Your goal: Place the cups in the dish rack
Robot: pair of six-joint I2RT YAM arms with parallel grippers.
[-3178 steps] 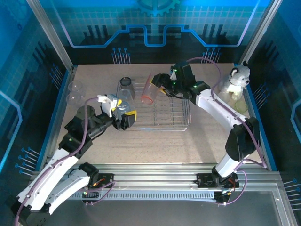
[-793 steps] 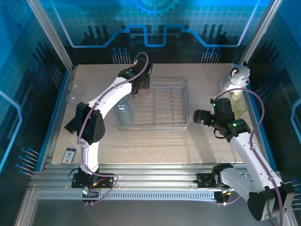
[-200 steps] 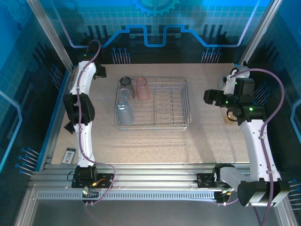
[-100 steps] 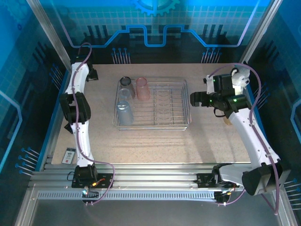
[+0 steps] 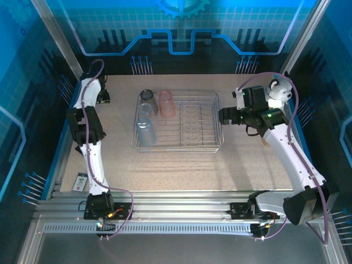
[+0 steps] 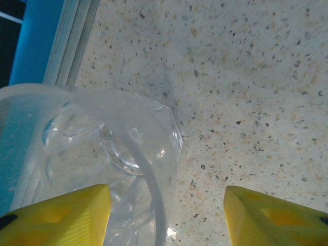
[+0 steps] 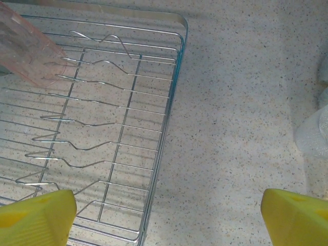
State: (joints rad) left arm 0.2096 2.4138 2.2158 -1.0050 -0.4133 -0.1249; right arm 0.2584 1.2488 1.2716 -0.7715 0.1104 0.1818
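At the surface's (image 5: 181, 165) far-left corner, the left gripper (image 6: 166, 218) straddles a clear cup's (image 6: 102, 143) wall, jaws parted (one finger not touching). The right gripper (image 7: 166, 218) hangs wide-jawed and empty beside the dish rack (image 7: 169, 102), which holds a pink cup (image 5: 166, 103), grey cup (image 5: 146, 99) and blue cup (image 5: 146, 132).

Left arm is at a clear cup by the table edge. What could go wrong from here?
The clear cup sits well off-centre in the left claw; closing could shove or tip it. The open right claw hangs over the dish rack rim and could snag wire if lowered.
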